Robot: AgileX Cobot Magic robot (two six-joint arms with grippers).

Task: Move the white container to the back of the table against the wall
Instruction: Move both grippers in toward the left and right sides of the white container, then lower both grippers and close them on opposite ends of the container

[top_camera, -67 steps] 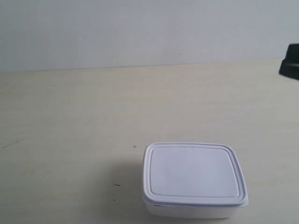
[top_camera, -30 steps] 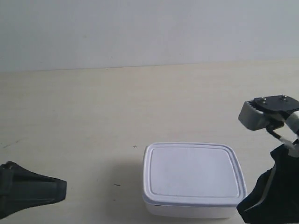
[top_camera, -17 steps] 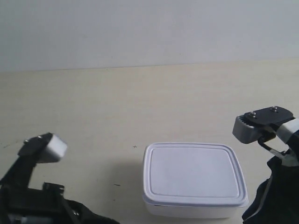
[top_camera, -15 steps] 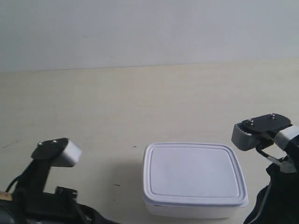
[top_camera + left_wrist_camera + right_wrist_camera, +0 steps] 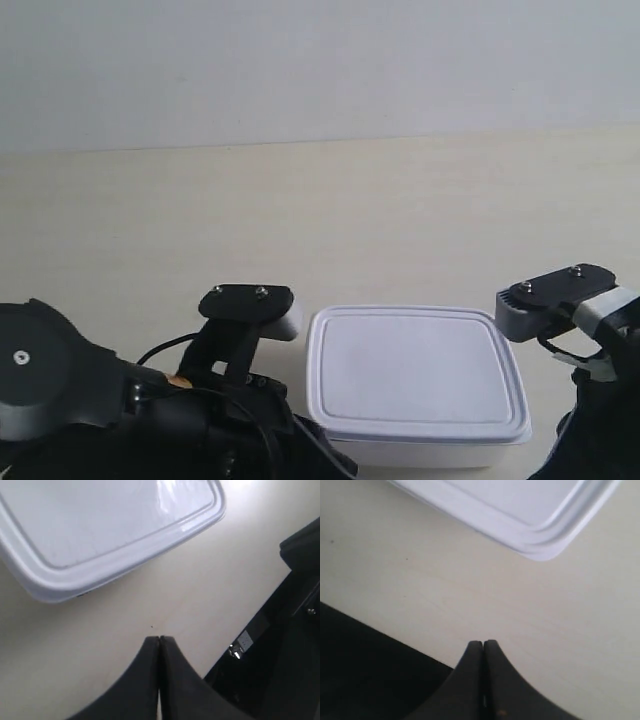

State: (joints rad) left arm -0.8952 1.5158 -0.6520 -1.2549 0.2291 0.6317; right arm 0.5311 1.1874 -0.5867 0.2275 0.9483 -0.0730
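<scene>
Both black robot arms have moved in beside a lidded white box, which has not shifted.
On the exterior view, the arm at the exterior view's left [image 5: 245, 312] now sits just beside one short side of the shallow rectangular white plastic container [image 5: 415, 385], and the arm at the exterior view's right [image 5: 556, 296] is near the opposite side. The flat rimmed lid is on, so the contents are hidden. The container rests at the near part of the pale cream wood-grain table [image 5: 300, 220], well apart from the plain grey-white wall [image 5: 300, 60]. The left gripper [image 5: 159, 644] and the right gripper [image 5: 482, 647] each have their dark fingers pressed together, holding nothing, over bare tabletop near the container's corners.
</scene>
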